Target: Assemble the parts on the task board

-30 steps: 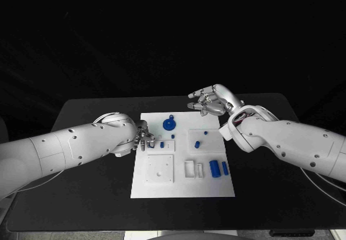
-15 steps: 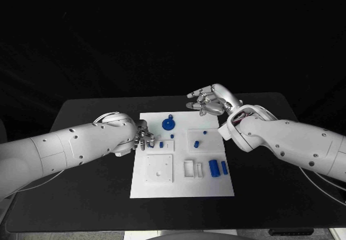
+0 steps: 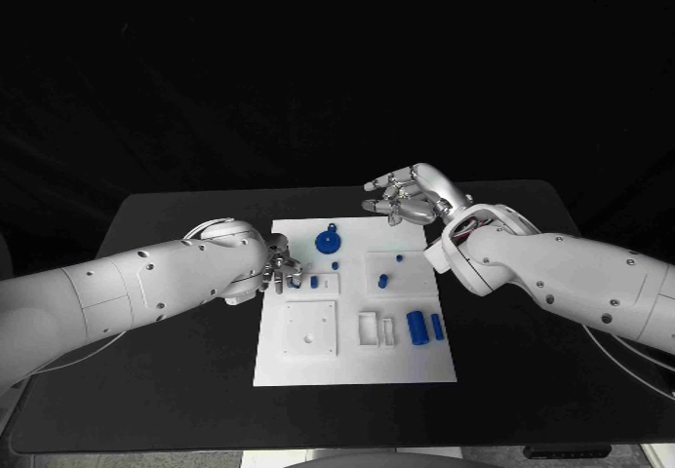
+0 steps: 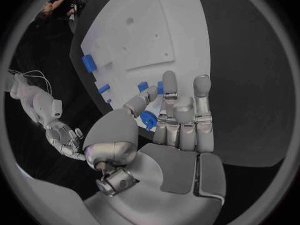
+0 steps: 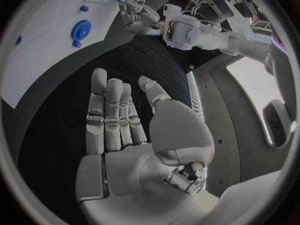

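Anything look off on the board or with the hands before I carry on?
Nothing stands out. The task board lies flat on the table, its blue parts on it. The left hand pinches a small blue part at the board's left edge; the right hand hovers open beyond the far edge.

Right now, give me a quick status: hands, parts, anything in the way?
Left hand pinching a small blue part at the task board edge. Right hand open, off the board's far corner. Nothing blocking.

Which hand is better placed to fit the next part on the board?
Left. The left hand already pinches a blue part over the board; the right hand hovers open off its far edge.
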Robot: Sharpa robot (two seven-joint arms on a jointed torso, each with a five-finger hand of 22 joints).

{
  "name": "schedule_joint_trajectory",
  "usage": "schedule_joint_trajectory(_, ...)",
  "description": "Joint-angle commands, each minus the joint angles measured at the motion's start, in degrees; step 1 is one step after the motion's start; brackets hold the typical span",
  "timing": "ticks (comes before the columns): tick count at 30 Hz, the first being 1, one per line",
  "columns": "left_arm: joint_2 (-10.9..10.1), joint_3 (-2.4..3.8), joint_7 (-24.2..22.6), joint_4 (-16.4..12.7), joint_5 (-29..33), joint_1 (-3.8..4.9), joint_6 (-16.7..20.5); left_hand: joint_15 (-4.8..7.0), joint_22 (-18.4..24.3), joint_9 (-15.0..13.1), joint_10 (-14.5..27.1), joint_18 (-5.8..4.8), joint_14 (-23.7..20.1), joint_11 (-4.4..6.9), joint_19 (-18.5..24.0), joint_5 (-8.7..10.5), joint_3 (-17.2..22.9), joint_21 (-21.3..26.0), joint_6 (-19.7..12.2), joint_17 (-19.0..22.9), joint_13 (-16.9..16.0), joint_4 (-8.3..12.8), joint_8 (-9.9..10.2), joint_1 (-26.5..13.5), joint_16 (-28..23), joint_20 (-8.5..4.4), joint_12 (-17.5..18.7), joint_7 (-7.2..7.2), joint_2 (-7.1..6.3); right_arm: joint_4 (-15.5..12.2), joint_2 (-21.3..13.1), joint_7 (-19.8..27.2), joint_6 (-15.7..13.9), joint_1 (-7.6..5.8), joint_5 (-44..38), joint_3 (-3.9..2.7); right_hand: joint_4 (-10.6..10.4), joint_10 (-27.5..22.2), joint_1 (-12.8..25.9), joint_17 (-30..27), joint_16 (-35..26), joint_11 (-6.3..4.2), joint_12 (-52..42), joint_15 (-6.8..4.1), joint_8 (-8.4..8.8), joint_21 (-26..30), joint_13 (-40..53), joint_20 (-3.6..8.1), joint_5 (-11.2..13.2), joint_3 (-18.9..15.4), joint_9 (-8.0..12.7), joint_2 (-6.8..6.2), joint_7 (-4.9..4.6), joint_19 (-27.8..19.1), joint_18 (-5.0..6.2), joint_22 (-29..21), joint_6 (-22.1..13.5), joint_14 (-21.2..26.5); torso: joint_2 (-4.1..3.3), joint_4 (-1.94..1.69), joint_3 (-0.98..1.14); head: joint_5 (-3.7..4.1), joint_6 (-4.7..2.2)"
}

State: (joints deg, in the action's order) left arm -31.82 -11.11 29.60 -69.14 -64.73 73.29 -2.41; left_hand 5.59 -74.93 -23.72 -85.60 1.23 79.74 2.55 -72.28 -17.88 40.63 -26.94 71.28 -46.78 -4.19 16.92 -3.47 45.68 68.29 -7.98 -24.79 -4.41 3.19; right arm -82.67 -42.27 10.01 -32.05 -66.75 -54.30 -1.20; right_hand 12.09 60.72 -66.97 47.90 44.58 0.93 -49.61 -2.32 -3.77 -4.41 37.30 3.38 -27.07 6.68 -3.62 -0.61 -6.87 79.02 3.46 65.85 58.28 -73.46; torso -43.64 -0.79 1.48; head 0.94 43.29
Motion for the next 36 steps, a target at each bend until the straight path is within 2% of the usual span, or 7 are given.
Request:
schedule_joint_trajectory(1,0.3,-0.05,-0.6,0.1,0.3,-0.03,-1.7,1.36,-1.0,0.1,-1.3,-0.4,1.6,2.08,-0.2,-0.08,0.2,-0.4,10.5,-0.2,0.0,-0.5,-0.3,0.5,-0.2,-0.16,-0.2,5.98,0.8,-0.2,0.1,0.2,0.8,0.02,0.0,-0.03,0.0,-0.4,0.4,0.0,0.3,0.01,-0.1,-0.02,0.24,-0.2,0.0,-0.01,-0.3,0.4,0.1,-0.13,0.0,-0.1,1.07,0.0,0.4,0.3,0.02,-0.01,0.0,-0.01,0.04)
schedule_joint_trajectory(8,0.7,-0.16,0.1,0.7,0.3,-0.06,-4.3,1.34,-1.1,0.0,-1.3,-0.4,1.6,2.07,-0.1,-0.88,0.2,-0.4,10.4,-0.5,0.0,-0.5,-0.3,1.0,-0.2,-0.16,-0.2,5.96,0.52,-0.2,0.1,0.2,0.9,0.02,-0.1,-0.03,0.1,-0.4,0.5,0.0,0.3,0.01,-0.1,-0.03,0.24,-0.2,0.0,-0.01,-0.4,0.7,0.1,-0.18,0.0,-0.1,1.07,0.2,0.5,0.3,0.01,0.01,0.01,0.04,0.15)
schedule_joint_trajectory(20,1.1,-0.33,1.0,1.5,0.4,-0.13,-6.4,1.34,-1.0,-0.2,-1.3,-0.51,1.9,2.17,-0.1,-0.43,-0.2,-0.5,10.8,-1.8,-0.2,-0.6,-0.4,0.6,0.6,-0.15,-1.0,6.12,1.02,-0.2,0.1,0.2,0.9,0.02,-0.1,-0.02,0.3,-0.4,0.5,0.0,0.3,-0.01,-0.1,-0.05,0.24,-0.2,-0.1,0.01,-1.0,1.1,0.1,-0.28,0.0,-0.1,1.08,0.3,0.5,0.3,0.01,-0.03,0.06,0.22,0.35)
schedule_joint_trajectory(31,0.5,-0.37,1.2,1.8,0.9,-0.16,-6.1,1.34,-1.0,-0.6,-1.3,-0.6,2.1,2.23,-0.2,0.27,-0.5,-0.5,11.3,-3.2,-0.3,-0.6,-0.4,-0.2,1.2,-0.13,-2.0,6.32,1.77,-0.2,0.1,0.2,0.9,0.03,-0.1,-0.02,0.8,-0.4,0.5,0.0,0.3,-0.03,0.0,-0.08,0.24,-0.2,-0.1,0.05,-1.6,2.2,0.1,-0.42,-0.02,-0.2,1.1,0.7,0.6,0.3,0.02,-0.05,-0.01,0.36,0.52)
schedule_joint_trajectory(36,0.6,-0.37,1.1,1.9,1.1,-0.19,-5.8,1.33,-1.0,-0.8,-1.3,-0.63,2.2,2.24,-0.1,0.54,-0.4,-0.4,11.4,-3.6,-0.3,-0.6,-0.4,-0.4,1.2,-0.12,-2.3,6.35,2.08,-0.2,0.2,0.2,0.9,0.03,-0.3,-0.02,2.4,-0.3,0.3,0.0,0.3,-0.05,0.3,-0.13,0.25,-0.4,-0.3,0.12,-2.2,3.5,0.1,-0.76,-0.06,-0.4,1.18,1.4,0.7,0.4,0.02,-0.05,-0.04,0.39,0.6)
